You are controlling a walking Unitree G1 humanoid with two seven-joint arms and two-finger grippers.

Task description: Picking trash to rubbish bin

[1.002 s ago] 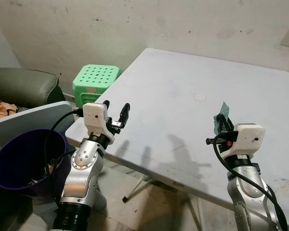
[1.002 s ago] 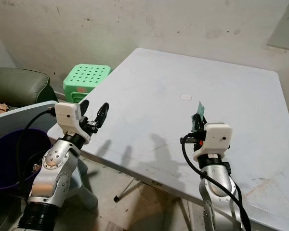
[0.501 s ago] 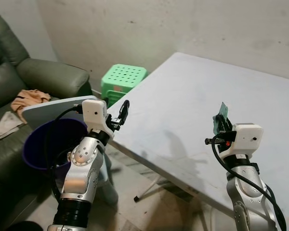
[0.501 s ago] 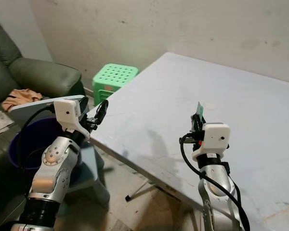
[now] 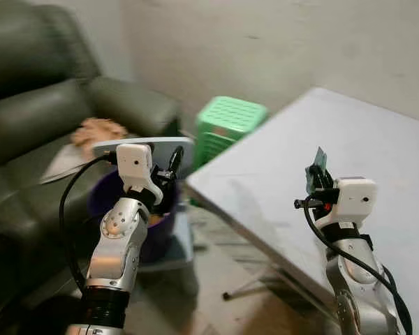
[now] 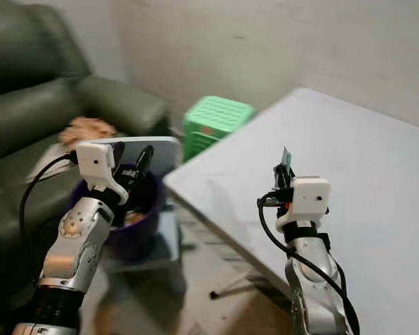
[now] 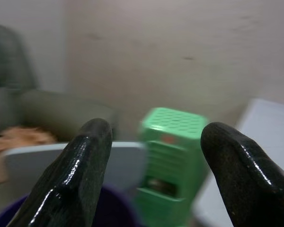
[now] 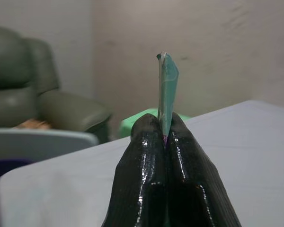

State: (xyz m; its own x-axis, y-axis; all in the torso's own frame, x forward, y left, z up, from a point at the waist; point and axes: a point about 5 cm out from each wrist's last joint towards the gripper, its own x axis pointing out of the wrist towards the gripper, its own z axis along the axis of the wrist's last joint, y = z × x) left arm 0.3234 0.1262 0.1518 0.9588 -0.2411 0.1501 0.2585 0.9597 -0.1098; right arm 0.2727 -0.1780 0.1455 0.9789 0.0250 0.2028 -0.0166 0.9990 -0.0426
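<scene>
My right gripper (image 5: 315, 176) is raised over the grey table (image 5: 377, 160) and is shut on a thin teal scrap of trash (image 8: 167, 90), which sticks up from between the two black fingers (image 8: 146, 161). The purple rubbish bin (image 6: 129, 213) stands on a grey chair left of the table, partly hidden behind my left arm. My left gripper (image 5: 169, 166) is held up in front of the bin's rim, open, with nothing between its fingers (image 7: 75, 175). Some rubbish lies inside the bin.
A dark green sofa (image 5: 49, 118) fills the left side, with an orange cloth (image 5: 98, 129) on its seat. A green plastic stool (image 5: 227, 122) stands between sofa and table. The grey chair's backrest rises behind the bin. A bare wall closes off the back.
The camera has swung left: the sofa now takes up more of the view and the table has slid right. Both arms keep their poses; the right gripper still holds the scrap.
</scene>
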